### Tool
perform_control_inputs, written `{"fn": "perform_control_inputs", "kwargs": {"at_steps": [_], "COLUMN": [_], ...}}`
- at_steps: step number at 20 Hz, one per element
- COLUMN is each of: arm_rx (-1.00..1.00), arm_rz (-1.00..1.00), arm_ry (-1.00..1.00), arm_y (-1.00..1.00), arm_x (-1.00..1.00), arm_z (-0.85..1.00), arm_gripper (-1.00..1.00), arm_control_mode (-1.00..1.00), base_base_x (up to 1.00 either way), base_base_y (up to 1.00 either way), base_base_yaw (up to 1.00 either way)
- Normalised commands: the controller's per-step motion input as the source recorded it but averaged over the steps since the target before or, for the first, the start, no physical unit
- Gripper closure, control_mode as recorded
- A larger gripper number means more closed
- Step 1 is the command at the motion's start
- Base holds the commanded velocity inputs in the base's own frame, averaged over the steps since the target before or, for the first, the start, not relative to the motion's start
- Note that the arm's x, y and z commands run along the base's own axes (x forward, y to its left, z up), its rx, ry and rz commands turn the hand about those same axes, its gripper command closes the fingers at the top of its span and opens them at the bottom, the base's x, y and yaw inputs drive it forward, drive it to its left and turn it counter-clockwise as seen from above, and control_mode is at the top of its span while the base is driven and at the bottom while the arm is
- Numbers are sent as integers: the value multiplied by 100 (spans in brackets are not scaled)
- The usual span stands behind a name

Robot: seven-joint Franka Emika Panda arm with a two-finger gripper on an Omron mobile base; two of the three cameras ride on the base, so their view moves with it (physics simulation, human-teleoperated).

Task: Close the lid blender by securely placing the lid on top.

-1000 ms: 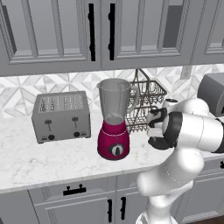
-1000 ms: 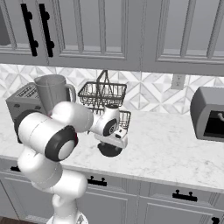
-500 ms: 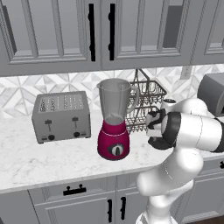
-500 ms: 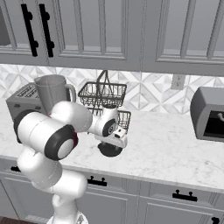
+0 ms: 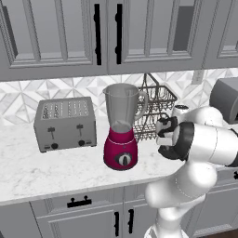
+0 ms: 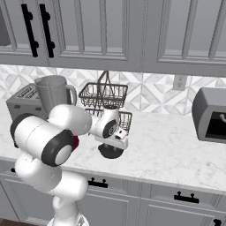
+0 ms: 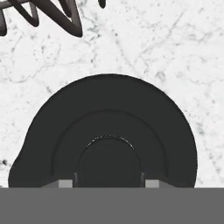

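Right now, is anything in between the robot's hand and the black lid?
No, nothing visible. The gripper hangs right over the lid, which lies flat on the counter. The wire basket sits off to one side, not between them.

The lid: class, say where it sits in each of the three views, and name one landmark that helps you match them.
Left base view: partly seen on the counter, right of the blender, just under the hand.
Right base view: the lid lies flat on the counter, lower centre, under the hand.
Hand view: the lid fills the centre and bottom.
Shared landmark: the wire basket just behind it.
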Motion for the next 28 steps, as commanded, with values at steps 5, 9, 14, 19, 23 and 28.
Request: {"fn": "perform_control_inputs", "kwargs": {"at_steps": [5,9,14,19,23,28], "arm_rx": [0,-4,-8,-8,-5,-3], "arm_rz": [-5,0,0,0,0,0], "arm_ry": [-10,-17,-27,-27,-25,-24], "arm_y": [0,15,27,24,12,3], "arm_x": [-64,-52,-46,-43,-44,-42], "arm_z": [100,100,100,100,100,100], "arm_gripper": [100,100,100,100,100,100], "arm_control_mode": [-100,-100,-100,-100,-100,-100], "base_base_x": [0,0,0,0,0,0], "base_base_y": [0,0,0,0,0,0], "base_base_yaw": [0,0,0,0,0,0]}}
